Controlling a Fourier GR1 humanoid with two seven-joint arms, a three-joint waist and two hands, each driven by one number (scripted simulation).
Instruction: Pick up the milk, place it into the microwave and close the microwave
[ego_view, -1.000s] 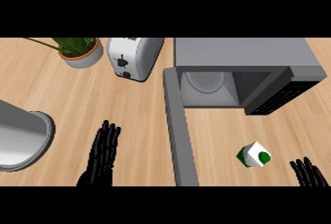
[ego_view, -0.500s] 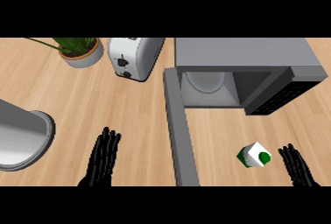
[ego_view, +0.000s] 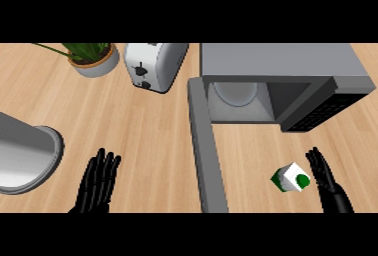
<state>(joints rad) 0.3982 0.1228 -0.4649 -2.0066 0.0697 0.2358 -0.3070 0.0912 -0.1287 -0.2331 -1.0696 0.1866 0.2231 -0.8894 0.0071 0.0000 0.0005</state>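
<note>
Far left, a large grey metal pot (ego_view: 26, 160) cut off by the view's edge, sitting on the wooden counter (ego_view: 140, 130). Just right of it, low in view, left hand (ego_view: 96, 182): resting flat, fingers straight and together, holding nothing. Above, at the back of the counter, a potted plant (ego_view: 92, 59) and beside it a silver toaster (ego_view: 153, 65). Centre: microwave door (ego_view: 207, 155) swung fully open, seen edge-on as a long grey bar running toward the lower edge. Microwave (ego_view: 280, 85) behind it, cavity exposed (pale turntable visible inside), dark control panel on its right side. Right of the door, on the counter: milk (ego_view: 291, 178), a small white-and-green carton, upright but turned at an angle. Right hand (ego_view: 328, 182) just beside the carton's right side, fingers straight and extended, not curled round it; contact cannot be told.
</note>
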